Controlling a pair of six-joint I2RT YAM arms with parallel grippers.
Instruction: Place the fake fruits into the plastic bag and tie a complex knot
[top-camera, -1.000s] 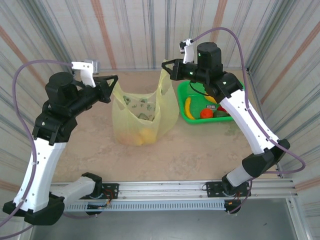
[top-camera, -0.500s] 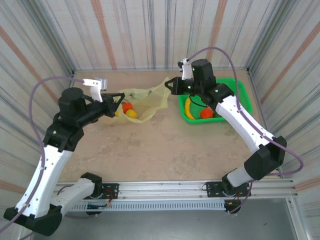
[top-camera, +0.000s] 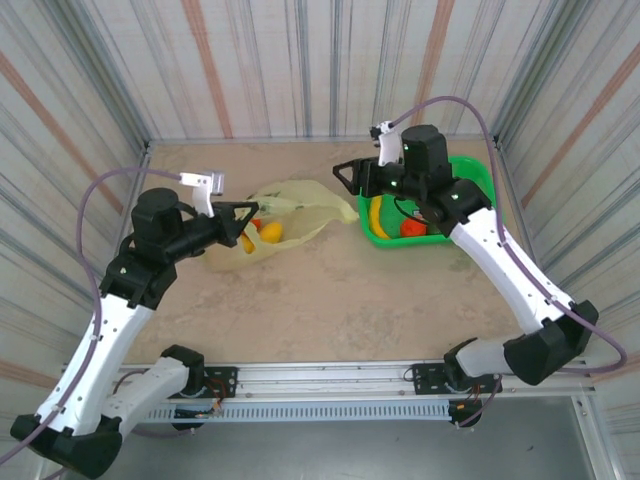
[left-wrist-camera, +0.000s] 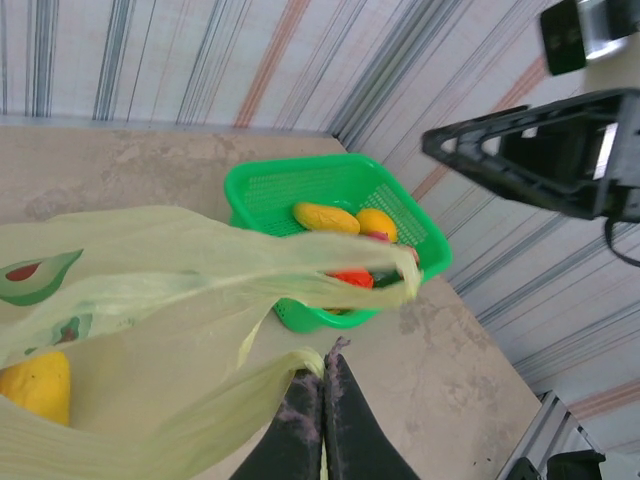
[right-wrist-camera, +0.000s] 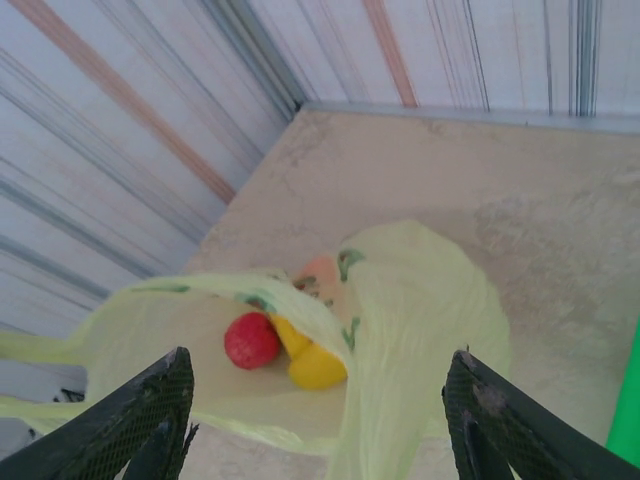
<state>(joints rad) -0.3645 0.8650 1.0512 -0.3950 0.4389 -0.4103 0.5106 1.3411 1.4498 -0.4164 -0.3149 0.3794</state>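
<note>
Beige tabletop from above: your plastic bag (top-camera: 300, 205) lies slumped, its long axis left-to-right, one end at the left gripper (top-camera: 244, 218), the other pointing at the green basket (top-camera: 472, 172). Left wrist: your fingers (left-wrist-camera: 300, 405) pinch its film tight. Right wrist: your right gripper (right-wrist-camera: 320, 355) gapes wide above the bagged fake fruits (right-wrist-camera: 252, 340).

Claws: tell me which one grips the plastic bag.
The left claw, shut on the plastic bag; the right claw stands open, holding nothing.
</note>
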